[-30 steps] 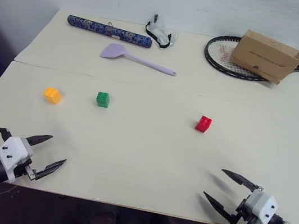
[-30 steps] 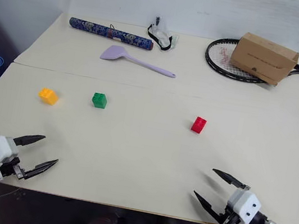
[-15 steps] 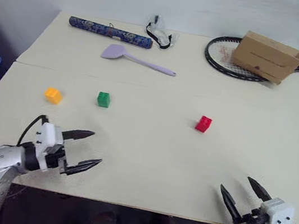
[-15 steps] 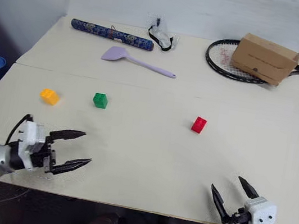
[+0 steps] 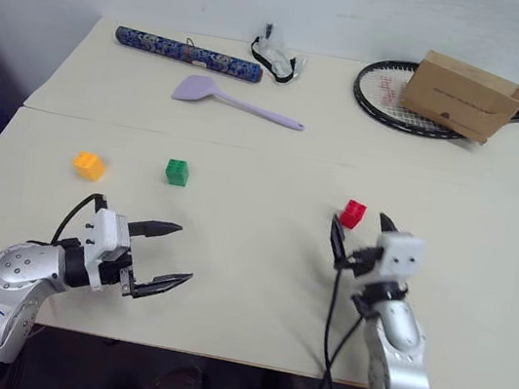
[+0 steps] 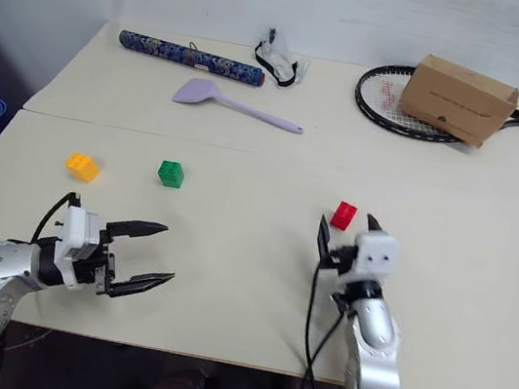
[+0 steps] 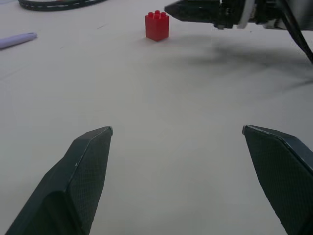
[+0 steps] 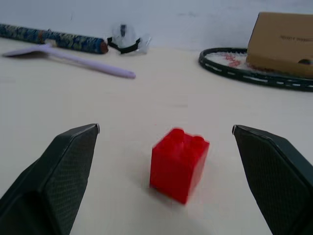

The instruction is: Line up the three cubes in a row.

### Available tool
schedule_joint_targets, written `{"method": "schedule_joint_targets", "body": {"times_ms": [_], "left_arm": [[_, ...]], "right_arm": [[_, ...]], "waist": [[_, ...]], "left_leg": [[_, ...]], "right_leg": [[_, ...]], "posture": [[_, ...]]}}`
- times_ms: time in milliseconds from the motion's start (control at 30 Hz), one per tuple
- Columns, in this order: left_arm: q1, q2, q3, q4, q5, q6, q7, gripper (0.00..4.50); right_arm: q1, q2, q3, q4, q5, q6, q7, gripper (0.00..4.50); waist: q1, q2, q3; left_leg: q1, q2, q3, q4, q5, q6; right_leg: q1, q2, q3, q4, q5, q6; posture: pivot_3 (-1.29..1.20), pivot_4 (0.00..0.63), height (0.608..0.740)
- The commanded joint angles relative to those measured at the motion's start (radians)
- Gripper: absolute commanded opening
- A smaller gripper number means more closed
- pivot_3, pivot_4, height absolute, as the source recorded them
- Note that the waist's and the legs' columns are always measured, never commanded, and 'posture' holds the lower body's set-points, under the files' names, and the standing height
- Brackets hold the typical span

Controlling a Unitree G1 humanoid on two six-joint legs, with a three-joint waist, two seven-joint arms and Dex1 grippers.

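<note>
Since the earlier frames the right gripper (image 5: 359,232) has come up from the table's near edge to just short of the red cube (image 5: 353,213), and the left gripper (image 5: 169,254) has swung in from the near left corner toward the middle of the table (image 5: 278,138). Both stand with their fingers spread wide and hold nothing.

Taking the red cube as the landmark: the right gripper's two black fingers reach toward it from the near side, one tip on either side of it, not touching; in the right wrist view the red cube (image 8: 179,164) sits upright on the table between and beyond the two fingers (image 8: 58,171). The green cube (image 5: 177,172) lies well to the left of the red cube, and the orange-yellow cube (image 5: 88,165) lies farther left still, near the green one. The left gripper hovers over the table to the near left of the red cube, well apart, pointing toward it.

Beyond the red cube, at the far side, lie a lilac spatula (image 5: 237,102), a patterned blue tube (image 5: 188,54), a racket (image 5: 386,96) and, on it, a cardboard box (image 5: 461,96).
</note>
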Motion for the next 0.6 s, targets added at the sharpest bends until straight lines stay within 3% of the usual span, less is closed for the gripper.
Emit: {"method": "schedule_joint_targets", "body": {"times_ms": [33,333,433,600], "left_arm": [[0.007,0.0,0.004,-0.029,0.005,-0.007,0.01,4.48],[0.062,0.011,0.019,-0.085,0.003,0.003,0.025,4.48],[0.077,0.015,0.028,-0.104,-0.003,0.012,0.03,4.5],[0.094,0.023,0.044,-0.111,-0.008,0.019,0.028,4.5]], "right_arm": [[-0.095,0.059,0.019,0.101,-0.076,0.001,-0.133,4.5],[-0.208,0.132,0.004,0.257,-0.127,-0.014,-0.321,4.5],[-0.21,0.149,0.006,0.268,-0.113,-0.021,-0.335,3.9],[-0.202,0.169,0.029,0.268,-0.099,-0.05,-0.313,2.19]], "waist": [[-0.004,0.0,0.0],[-0.023,0.0,0.0],[-0.025,0.0,0.0],[-0.027,0.0,0.0]], "left_leg": [[0.0,0.0,0.0,0.0,0.0,0.0],[0.0,0.0,0.0,0.0,0.001,0.0],[0.0,0.0,0.0,0.0,0.002,-0.001],[0.0,0.001,0.0,0.0,0.002,-0.001]], "right_leg": [[0.0,0.0,0.0,0.0,0.0,0.0],[0.0,0.001,0.0,0.0,0.0,0.0],[0.0,0.001,0.0,0.001,0.0,0.0],[0.0,0.002,0.0,0.001,0.0,0.0]], "posture": [[0.0,0.15,0.74],[0.0,0.15,0.74],[0.0,0.15,0.74],[0.0,0.15,0.74]]}}
